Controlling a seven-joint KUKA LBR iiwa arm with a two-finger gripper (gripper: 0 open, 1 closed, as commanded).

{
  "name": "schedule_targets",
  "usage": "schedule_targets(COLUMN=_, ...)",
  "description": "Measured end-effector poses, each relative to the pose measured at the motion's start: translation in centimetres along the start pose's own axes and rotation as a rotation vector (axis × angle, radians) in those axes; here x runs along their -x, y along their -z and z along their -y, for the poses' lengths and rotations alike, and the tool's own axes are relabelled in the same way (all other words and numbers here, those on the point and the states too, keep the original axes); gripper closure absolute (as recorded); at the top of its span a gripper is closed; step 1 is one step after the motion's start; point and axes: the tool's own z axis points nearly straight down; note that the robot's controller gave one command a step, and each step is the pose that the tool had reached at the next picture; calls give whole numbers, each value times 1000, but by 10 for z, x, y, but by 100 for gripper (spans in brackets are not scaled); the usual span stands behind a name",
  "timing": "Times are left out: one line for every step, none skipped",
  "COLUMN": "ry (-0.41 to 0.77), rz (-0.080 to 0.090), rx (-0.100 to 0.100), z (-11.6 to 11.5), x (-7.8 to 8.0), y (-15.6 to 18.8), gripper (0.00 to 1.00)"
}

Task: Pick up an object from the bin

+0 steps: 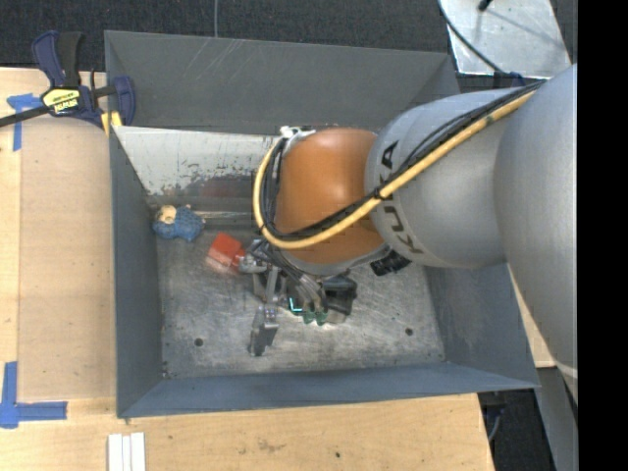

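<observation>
My gripper (264,328) hangs low over the bin floor, near the middle and a little toward the front, pointing down at bare metal. A small red-orange block (226,253) lies up and to the left of it, close to the gripper's upper body. Further left, near the back wall, rests a blue thing with a pale yellow knob (178,225). Just right of the gripper, a small dark thing with green bits (322,309) is half hidden under the wrist; I cannot tell what it is.
The arm, with its orange cover and cables, reaches in from the right and hides the bin's right and back middle. Bare floor shows at the front left and front right. The bin walls slope up steeply all round.
</observation>
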Motion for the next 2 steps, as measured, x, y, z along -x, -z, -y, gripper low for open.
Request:
schedule_targets(ry=218, rz=16, rx=-1, z=85, x=66, y=-40, gripper=0)
schedule_targets(ry=218, rz=2, rx=0, z=84, x=62, y=-43, gripper=100)
